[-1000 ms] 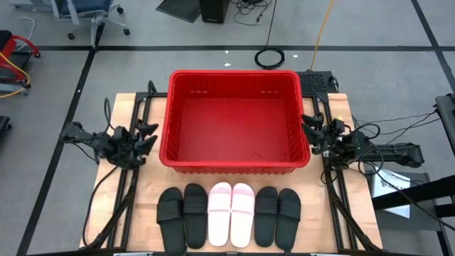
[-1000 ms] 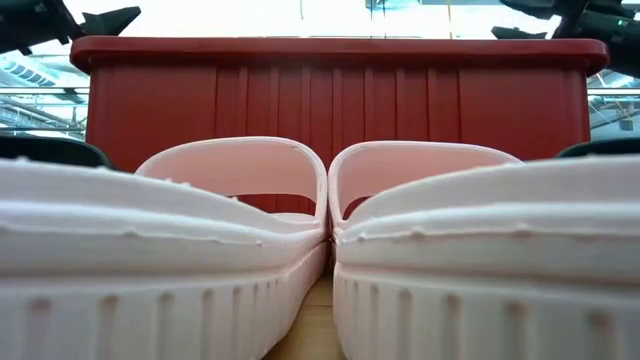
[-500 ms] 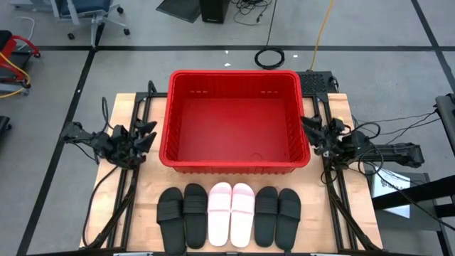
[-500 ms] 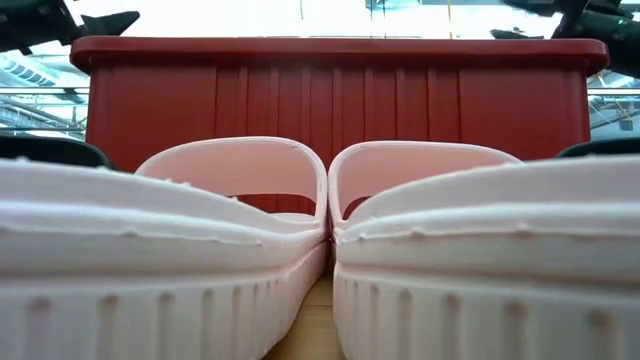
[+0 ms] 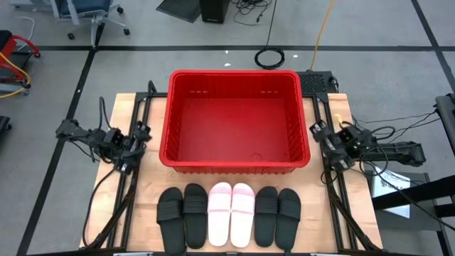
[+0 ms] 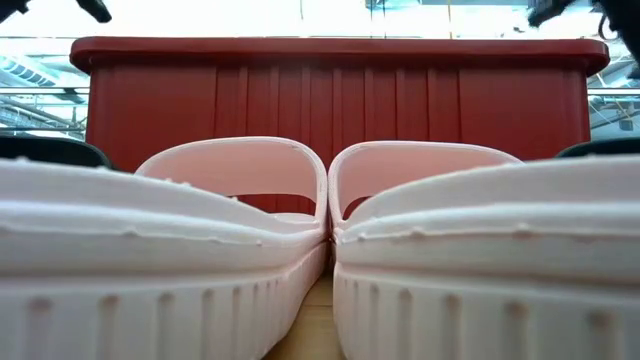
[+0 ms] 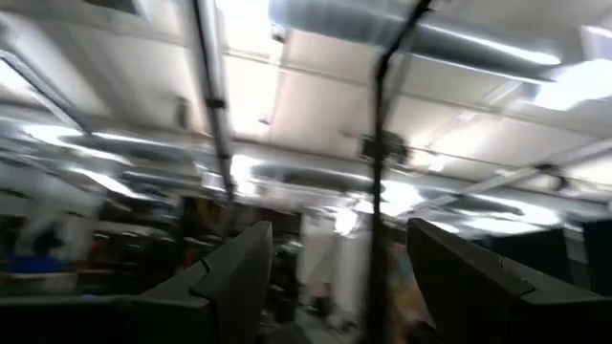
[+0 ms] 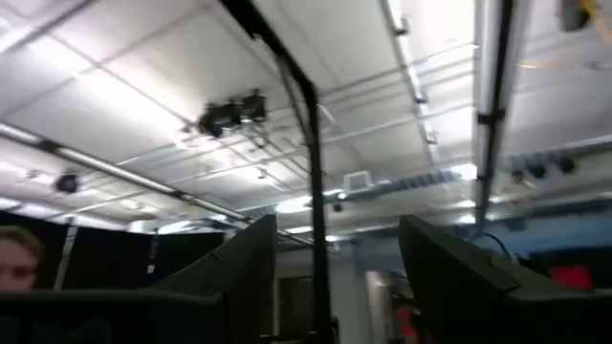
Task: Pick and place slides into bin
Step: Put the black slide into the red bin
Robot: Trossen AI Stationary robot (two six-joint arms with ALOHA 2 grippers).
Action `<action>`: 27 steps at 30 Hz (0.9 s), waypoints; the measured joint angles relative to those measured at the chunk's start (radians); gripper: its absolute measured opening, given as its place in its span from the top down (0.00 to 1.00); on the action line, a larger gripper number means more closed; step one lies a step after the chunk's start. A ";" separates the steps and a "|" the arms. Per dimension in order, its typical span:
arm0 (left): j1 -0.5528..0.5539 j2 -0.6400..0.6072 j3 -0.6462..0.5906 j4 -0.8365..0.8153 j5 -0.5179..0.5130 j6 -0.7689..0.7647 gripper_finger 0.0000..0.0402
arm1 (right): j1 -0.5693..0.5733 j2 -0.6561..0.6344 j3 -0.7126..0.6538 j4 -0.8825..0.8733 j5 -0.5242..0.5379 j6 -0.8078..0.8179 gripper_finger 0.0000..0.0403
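The red bin (image 5: pixel 234 121) stands at the table's far middle; its near wall shows in the low view (image 6: pixel 330 100). Six slides lie side by side, soles down, along the near edge: two black (image 5: pixel 183 215), two pink (image 5: pixel 231 213), two black (image 5: pixel 277 216). The pink pair fills the low view (image 6: pixel 320 240). My left gripper (image 5: pixel 140 137) is beside the bin's left wall, and my right gripper (image 5: pixel 318 137) beside its right wall. Both are open and empty. Their wrist views (image 7: pixel 335 287) (image 8: pixel 339 277) look up at the ceiling.
Dark metal rails (image 5: pixel 131 192) run along the table's left and right sides. A strip of bare wood (image 5: pixel 234 176) lies between the bin and the slides. A paper (image 5: pixel 394 186) lies right of the table. Part of a person (image 8: pixel 19 258) shows in the room.
Both grippers have risen and tipped their fingers upward, drawing slightly back from the bin's side walls. In the low view they have moved up almost out of the picture. The slides and the bin have stayed put.
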 joint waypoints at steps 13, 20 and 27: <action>-0.066 0.326 0.204 0.002 0.335 0.032 0.38 | 0.225 0.268 0.137 0.143 -0.050 -0.145 0.48; -0.197 0.452 0.295 -0.001 0.345 0.100 0.38 | 0.425 0.451 0.274 0.139 -0.048 -0.287 0.48; -0.336 0.547 0.375 -0.042 0.197 0.210 0.38 | 0.590 0.588 0.411 0.007 0.061 -0.458 0.48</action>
